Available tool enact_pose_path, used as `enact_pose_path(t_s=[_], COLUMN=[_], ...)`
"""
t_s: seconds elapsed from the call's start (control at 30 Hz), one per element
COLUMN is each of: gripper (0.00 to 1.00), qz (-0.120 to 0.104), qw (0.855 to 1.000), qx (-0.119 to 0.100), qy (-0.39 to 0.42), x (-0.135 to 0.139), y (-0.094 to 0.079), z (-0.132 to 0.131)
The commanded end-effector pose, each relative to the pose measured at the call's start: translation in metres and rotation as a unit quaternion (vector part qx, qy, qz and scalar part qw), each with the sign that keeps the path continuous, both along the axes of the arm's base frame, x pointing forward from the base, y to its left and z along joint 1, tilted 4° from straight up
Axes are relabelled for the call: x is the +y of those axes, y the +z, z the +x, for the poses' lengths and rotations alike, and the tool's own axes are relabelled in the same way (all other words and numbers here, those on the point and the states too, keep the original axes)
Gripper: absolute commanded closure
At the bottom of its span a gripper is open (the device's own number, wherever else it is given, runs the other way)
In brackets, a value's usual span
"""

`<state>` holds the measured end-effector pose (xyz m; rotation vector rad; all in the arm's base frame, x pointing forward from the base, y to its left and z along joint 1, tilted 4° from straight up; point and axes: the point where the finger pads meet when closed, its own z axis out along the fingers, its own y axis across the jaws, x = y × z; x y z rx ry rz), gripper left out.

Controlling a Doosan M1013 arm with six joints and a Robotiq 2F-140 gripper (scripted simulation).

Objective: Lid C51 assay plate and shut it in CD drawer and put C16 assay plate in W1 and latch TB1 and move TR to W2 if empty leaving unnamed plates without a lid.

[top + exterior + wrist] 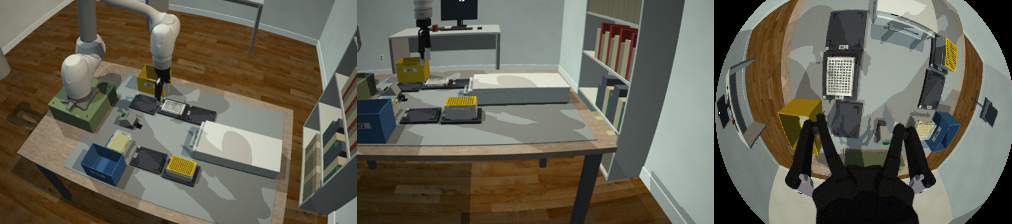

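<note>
Gripper (160,97) hangs above the bench between the yellow bin W1 (144,79) and the lidless white plate (173,107), jaws released and empty. Plate sits in its nest in the far row, beside the shut cooler CD (240,147).

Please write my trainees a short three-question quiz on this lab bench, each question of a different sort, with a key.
1. True or false: the gripper is shut on a plate.
2. Which bin stands nearest the gripper? A: the yellow bin W1. B: the blue bin. C: neither, as both are equally far.
3. Fill in: the white-welled plate lies in the ___ of the three nests in the back row.

Key: 1 false, since its fingers are open and hold nothing. 2 A. 3 middle.
</note>
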<state>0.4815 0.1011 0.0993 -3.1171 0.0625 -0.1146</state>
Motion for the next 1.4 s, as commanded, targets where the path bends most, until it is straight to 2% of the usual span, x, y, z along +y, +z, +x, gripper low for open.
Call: enact_pose_path(t_s=[0.0, 1.37], gripper=[0.34, 0.34], qz=[0.000, 0.000], qw=[1.000, 1.000], qx=[0.000, 0.000], qy=[0.000, 0.000], x=[-0.011, -0.133], y=[0.001, 0.009], z=[0.007, 0.084])
